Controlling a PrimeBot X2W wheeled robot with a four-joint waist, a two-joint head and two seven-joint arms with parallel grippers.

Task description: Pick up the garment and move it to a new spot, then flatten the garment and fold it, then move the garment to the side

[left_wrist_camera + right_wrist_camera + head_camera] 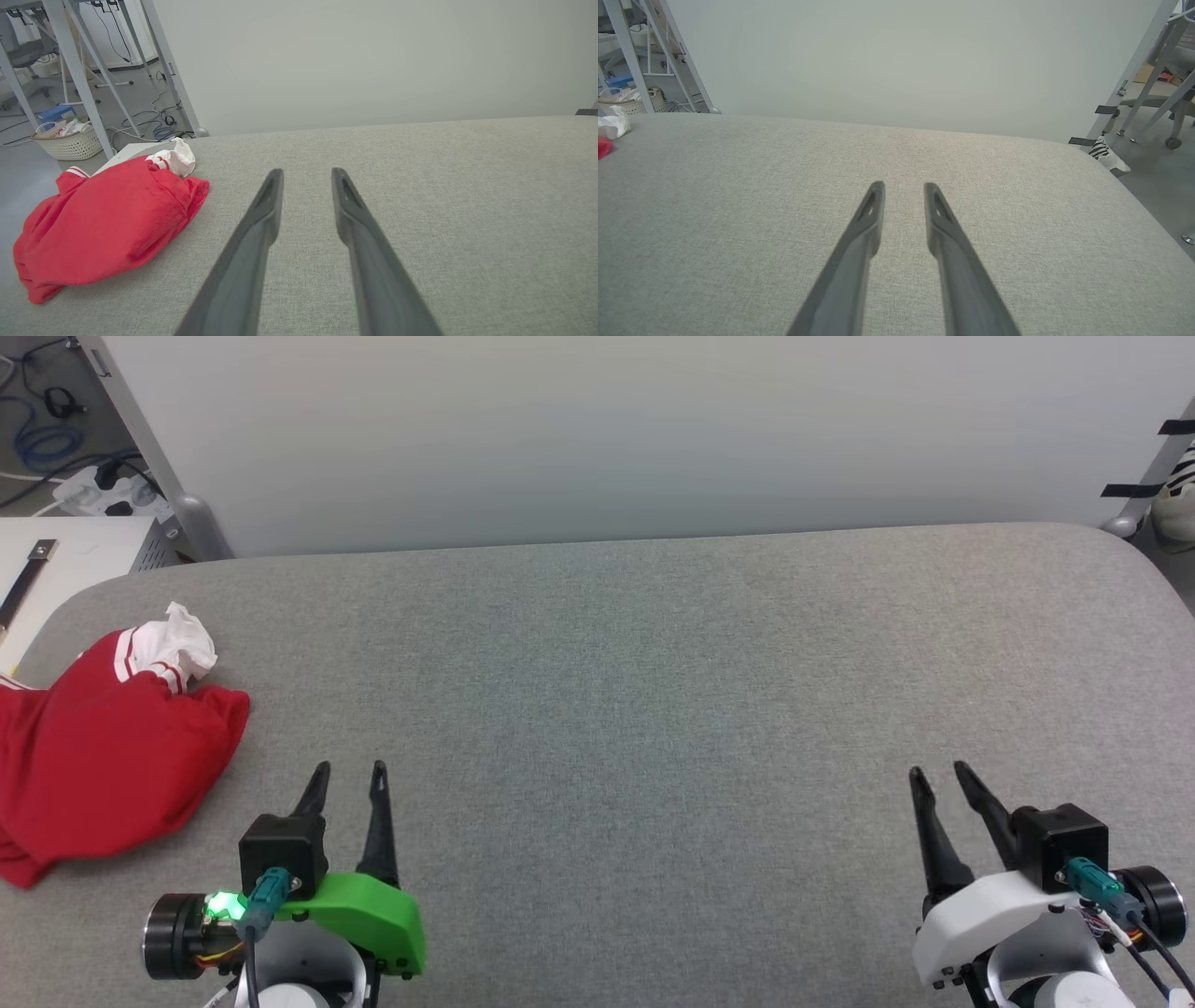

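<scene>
A broad grey fabric-covered table (653, 709) with rounded corners spans the head view. A crumpled red jersey T-shirt (103, 756) with a white sleeve and red-white striped trim lies bunched at the table's left edge. On the floor beyond that corner, in the left wrist view, stands a white woven basket (70, 144) holding pale crumpled items. The left gripper (350, 767), near the T-shirt but apart from it, and the right gripper (938, 769), well apart from it, each show fingers narrowly parted, holding nothing.

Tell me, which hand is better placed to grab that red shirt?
The left hand. The red shirt lies crumpled near it, at the left edge of the grey table. The right hand sits far across on the other side. Both are open and empty.
</scene>
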